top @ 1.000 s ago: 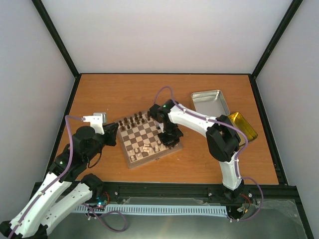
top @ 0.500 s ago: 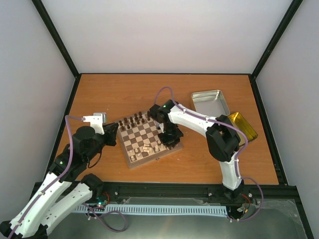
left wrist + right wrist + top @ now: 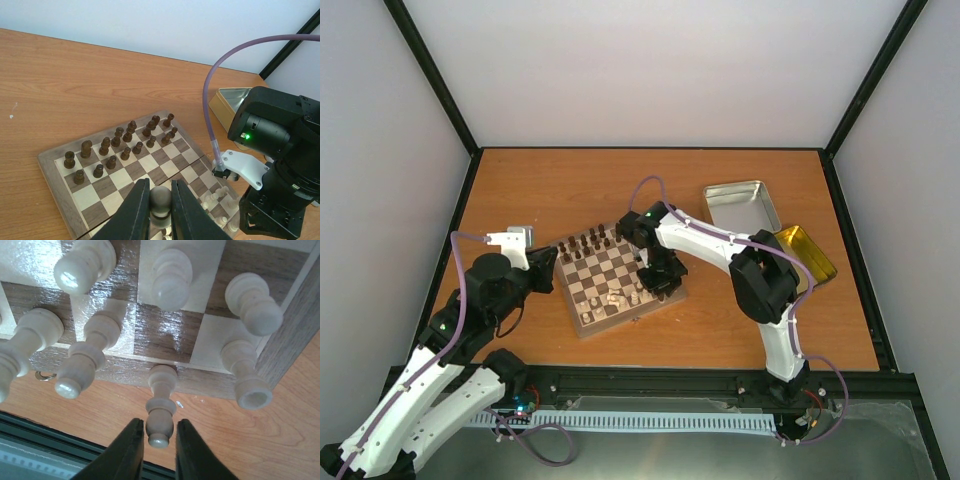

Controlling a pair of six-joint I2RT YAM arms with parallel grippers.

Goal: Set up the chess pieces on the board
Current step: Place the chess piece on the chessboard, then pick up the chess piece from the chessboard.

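**Cream bishop bracketed at the board's edge, another piece pinched at the left**

Nearest the right wrist camera, a cream bishop (image 3: 161,407) is flanked at its head by the right gripper (image 3: 159,436). The jaws are set narrowly. Whether the pads press the wood cannot be told. The bishop's base is seen at the outer edge of the board (image 3: 287,352), on the rim or the last square. Bare tabletop (image 3: 240,440) lies beneath its head.

The piece is judged light, stiff and smooth-turned, so slip is likely. It is narrow-footed and easily toppled. A hold under the ball of the head, from straight above, is judged best, as the other cream chessmen (image 3: 170,277) are crowded just beside it.

At the left, the left gripper (image 3: 160,186) is closed on a shadowed pawn (image 3: 160,200), whose colour cannot be judged.

The finger gaps and the bishop's footing are given only by the right wrist view. In the top view that corner is hidden beneath the arm. The left wrist and top views both show the dark chessmen (image 3: 120,142) ranked in two rows along the far side. The silver tin (image 3: 742,205), well beyond the board, is shown whole only from above.
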